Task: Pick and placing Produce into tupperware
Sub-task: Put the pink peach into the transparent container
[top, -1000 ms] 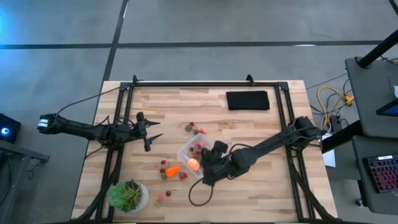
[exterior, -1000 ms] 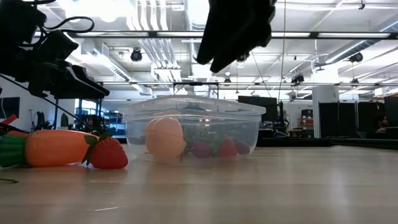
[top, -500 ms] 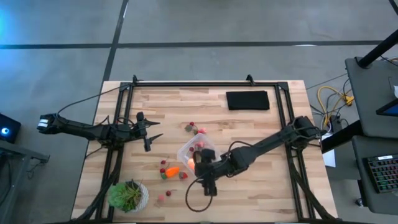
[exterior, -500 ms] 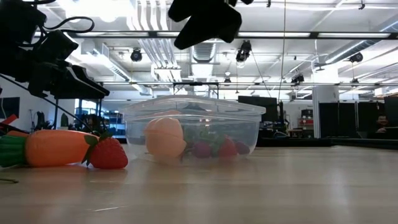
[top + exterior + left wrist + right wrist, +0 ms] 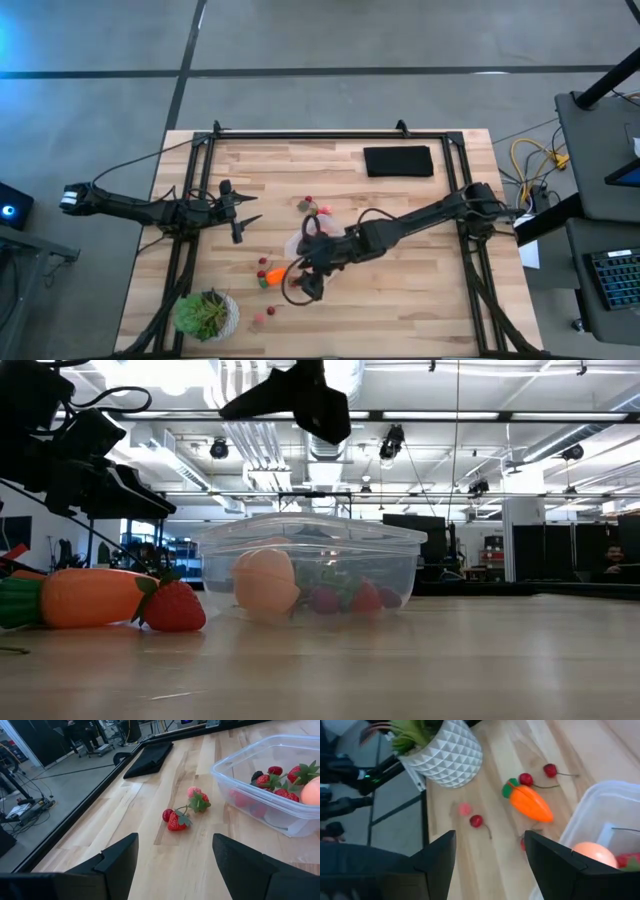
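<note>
The clear square tupperware (image 5: 310, 238) stands at the table's middle and holds the round pink-orange fruit (image 5: 265, 582) and several red pieces (image 5: 280, 777). The orange carrot (image 5: 530, 802) lies on the table left of the tupperware, with small red pieces (image 5: 525, 779) around it. Two strawberries (image 5: 177, 818) lie on the far side of the tupperware. My right gripper (image 5: 490, 840) is open and hovers above the carrot (image 5: 275, 272), at the tupperware's near left corner, touching nothing. My left gripper (image 5: 245, 212) is open and waits at the table's left side.
A leafy plant in a white pot (image 5: 207, 313) stands at the near left corner. A flat black pad (image 5: 398, 161) lies near the far edge. More red pieces (image 5: 265, 316) lie right of the pot. Bare wood lies to the right of the tupperware.
My right gripper has moved toward the table's left, from above the tupperware's near right side, across the tupperware, to above the carrot, turning as it went. The produce and the tupperware have stayed where they were.
</note>
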Available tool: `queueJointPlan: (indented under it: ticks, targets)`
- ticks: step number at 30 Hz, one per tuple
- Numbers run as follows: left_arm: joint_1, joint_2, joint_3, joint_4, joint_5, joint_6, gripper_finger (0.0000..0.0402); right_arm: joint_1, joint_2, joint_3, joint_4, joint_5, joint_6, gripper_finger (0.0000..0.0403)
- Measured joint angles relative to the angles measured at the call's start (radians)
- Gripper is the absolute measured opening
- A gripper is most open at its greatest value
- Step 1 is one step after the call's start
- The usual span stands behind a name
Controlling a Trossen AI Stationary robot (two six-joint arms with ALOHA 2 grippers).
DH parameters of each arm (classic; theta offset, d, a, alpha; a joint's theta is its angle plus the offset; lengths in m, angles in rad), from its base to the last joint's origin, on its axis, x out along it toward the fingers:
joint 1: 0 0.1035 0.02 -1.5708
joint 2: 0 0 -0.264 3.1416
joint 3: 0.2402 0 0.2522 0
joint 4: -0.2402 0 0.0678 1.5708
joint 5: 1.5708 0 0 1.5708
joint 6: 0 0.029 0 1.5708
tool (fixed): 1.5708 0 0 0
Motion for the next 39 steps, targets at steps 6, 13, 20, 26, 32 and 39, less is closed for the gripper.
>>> queueJointPlan:
  ticks: [6,13,20,26,32,39]
  targets:
    - [0.000,0.000,0.000,-0.002,0.000,0.000,0.0242,0.002,0.069,0.113,-0.102,0.010,0.076,0.0226]
    - [0.000,0.000,0.000,0.000,0.000,0.000,0.0242,0.007,0.214,0.345,-0.151,-0.023,0.137,0.0226]
    - [0.000,0.000,0.000,0.000,0.000,0.000,0.0242,0.028,0.366,0.570,-0.428,-0.026,0.089,0.0226]
    - [0.000,0.000,0.000,0.000,0.000,0.000,0.0242,0.025,0.351,0.655,-0.362,0.084,0.102,0.0226]
    - [0.000,0.000,0.000,0.000,0.000,0.000,0.0242,0.025,0.262,0.698,-0.556,0.136,0.088,0.0226]
    - [0.000,0.000,0.000,0.000,0.000,0.000,0.0242,0.017,0.158,0.701,-0.641,0.087,0.279,0.0226]
